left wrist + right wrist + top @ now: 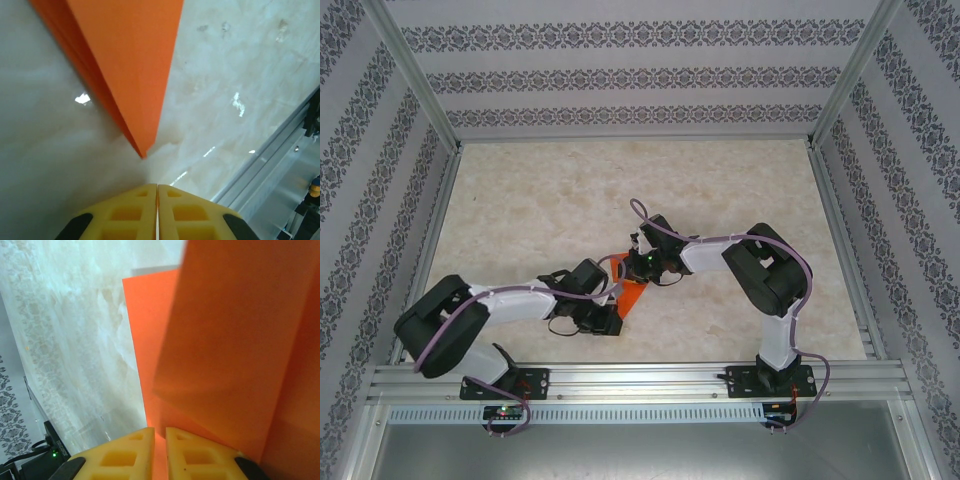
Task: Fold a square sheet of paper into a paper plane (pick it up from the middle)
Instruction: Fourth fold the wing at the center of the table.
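Two left fingers (125,217) (closed) sit near the paper plane's (131,65) tip.

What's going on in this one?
Two robot arms are working on a partly folded orange paper plane on the table. The left gripper is shut and empty, just short of the paper's pointed tip. The right gripper is nearly closed on the folded layers. Whether it pinches or only presses them is unclear.

Patterned walls (620,80), seemingly marble tabletop (540,200)
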Robot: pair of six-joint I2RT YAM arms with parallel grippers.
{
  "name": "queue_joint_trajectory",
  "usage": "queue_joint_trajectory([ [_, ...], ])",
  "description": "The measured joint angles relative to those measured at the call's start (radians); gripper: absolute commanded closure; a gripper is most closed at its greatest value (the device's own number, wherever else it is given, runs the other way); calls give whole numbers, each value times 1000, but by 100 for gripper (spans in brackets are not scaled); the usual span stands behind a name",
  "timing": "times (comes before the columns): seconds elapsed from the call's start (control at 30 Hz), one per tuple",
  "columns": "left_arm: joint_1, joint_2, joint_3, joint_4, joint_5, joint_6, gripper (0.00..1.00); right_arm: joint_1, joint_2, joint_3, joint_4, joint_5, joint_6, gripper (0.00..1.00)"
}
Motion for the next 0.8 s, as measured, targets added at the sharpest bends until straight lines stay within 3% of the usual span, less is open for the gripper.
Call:
queue_joint_trajectory([
  [0.17, 53, -187, 4, -42, -91, -40, 91, 4, 0, -1, 4, 1, 2, 85],
  [0.3, 100, -241, 4, -35, -188, -106, 91, 4, 0, -4, 10, 2, 11, 85],
  [0.47, 104, -203, 4, 55, -220, -177, 91, 4, 0, -9, 20, 1, 19, 85],
  [0.8, 98, -20, 31, 216, -162, -212, 90, 5, -1, -15, 33, 0, 23, 85],
])
